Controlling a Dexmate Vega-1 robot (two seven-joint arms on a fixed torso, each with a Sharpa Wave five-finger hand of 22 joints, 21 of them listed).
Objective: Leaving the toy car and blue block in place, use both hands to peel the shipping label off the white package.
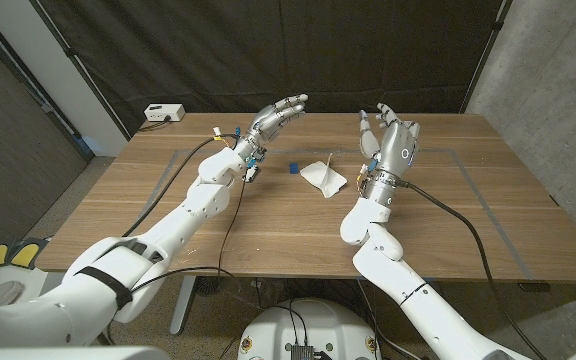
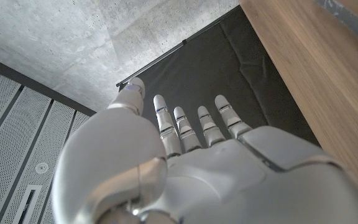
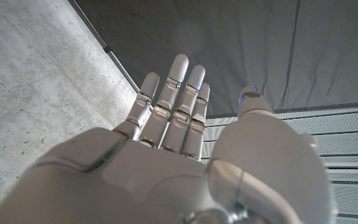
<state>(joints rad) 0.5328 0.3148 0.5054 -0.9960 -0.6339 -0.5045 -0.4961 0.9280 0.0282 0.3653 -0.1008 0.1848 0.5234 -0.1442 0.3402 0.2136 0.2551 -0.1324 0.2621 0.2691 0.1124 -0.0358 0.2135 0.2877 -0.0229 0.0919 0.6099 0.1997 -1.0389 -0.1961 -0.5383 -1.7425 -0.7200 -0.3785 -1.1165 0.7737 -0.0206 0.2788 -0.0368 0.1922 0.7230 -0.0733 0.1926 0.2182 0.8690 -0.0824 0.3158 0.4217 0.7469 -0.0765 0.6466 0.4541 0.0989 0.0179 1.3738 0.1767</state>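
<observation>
The white package (image 1: 325,177) lies crumpled near the middle of the wooden table (image 1: 268,215), between my two arms. A small blue block (image 1: 292,168) sits just to its left. My left hand (image 1: 279,114) is raised above the table left of the package, fingers stretched out and apart, holding nothing; the left wrist view shows the same spread fingers (image 2: 199,127). My right hand (image 1: 394,140) is lifted to the right of the package, fingers up and apart, empty, as the right wrist view's hand (image 3: 173,118) confirms. No label can be made out on the package.
A white box with a cable (image 1: 164,113) sits at the table's far left corner. A dark curtain (image 1: 268,50) hangs behind the table. Cables (image 1: 468,225) trail across the table beside each arm. A faint taped outline (image 1: 468,170) marks the tabletop.
</observation>
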